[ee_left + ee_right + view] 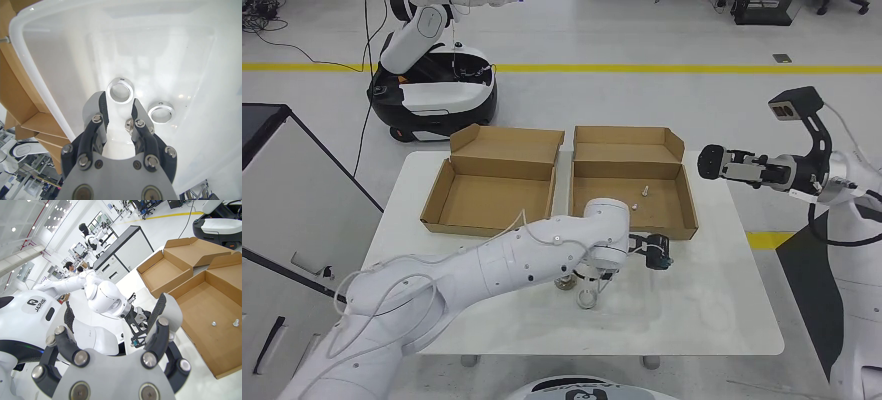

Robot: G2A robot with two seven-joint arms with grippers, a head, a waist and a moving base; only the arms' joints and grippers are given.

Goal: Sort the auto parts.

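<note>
Aluminium rings point(120, 91), flange point(128, 125) left in bin point(37, 79); only two bolts point(644, 188) sorted, in box point(612, 205) at far-right corner. Early days. Left pincer point(118, 97) apart over ring; right pincer point(705, 163) apart.

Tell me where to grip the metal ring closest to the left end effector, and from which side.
Probably best to pinch the ring across its outer wall, coming straight in with the open left end effector hanging over it. Its bore faces the end effector in the clear bin, so the round sides are free.
</note>
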